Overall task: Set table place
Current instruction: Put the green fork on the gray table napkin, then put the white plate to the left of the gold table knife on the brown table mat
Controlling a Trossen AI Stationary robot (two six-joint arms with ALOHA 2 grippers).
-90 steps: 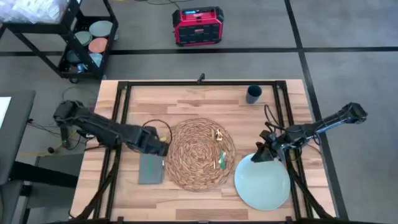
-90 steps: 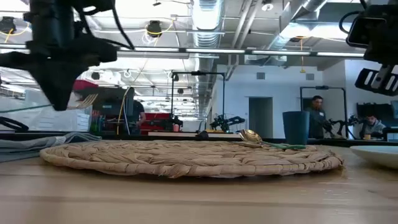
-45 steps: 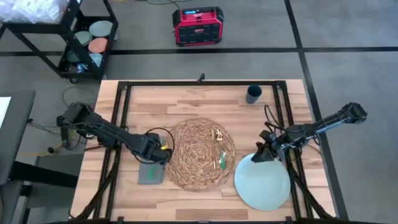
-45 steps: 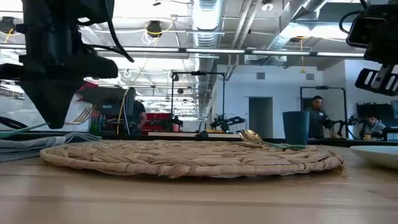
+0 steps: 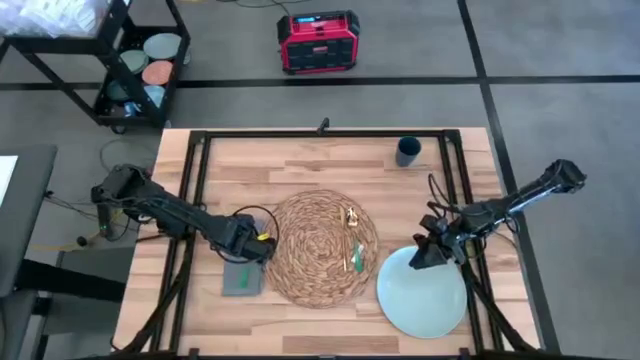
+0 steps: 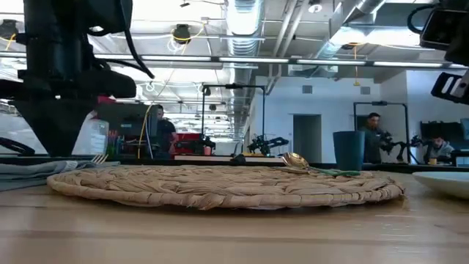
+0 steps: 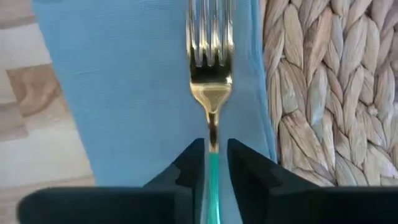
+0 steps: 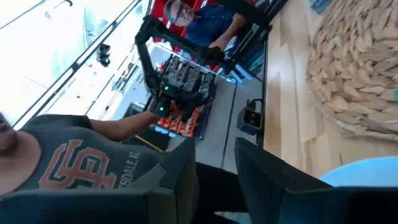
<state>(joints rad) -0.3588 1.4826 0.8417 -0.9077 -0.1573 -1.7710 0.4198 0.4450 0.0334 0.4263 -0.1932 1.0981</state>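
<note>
On my overhead feed the desk (image 5: 320,165) fills the middle of the frame, the woven placemat (image 5: 322,248) at its centre with gold cutlery (image 5: 351,240) lying on its right part. The pale plate (image 5: 422,292) sits lower right, the grey napkin (image 5: 243,273) just left of the mat, the dark cup (image 5: 407,151) upper right. My left hand (image 7: 211,163) has let go of a green-handled fork (image 7: 210,81) on the napkin. The right hand (image 5: 426,254) hovers at the plate's upper edge, fingers seemingly parted with nothing between.
</note>
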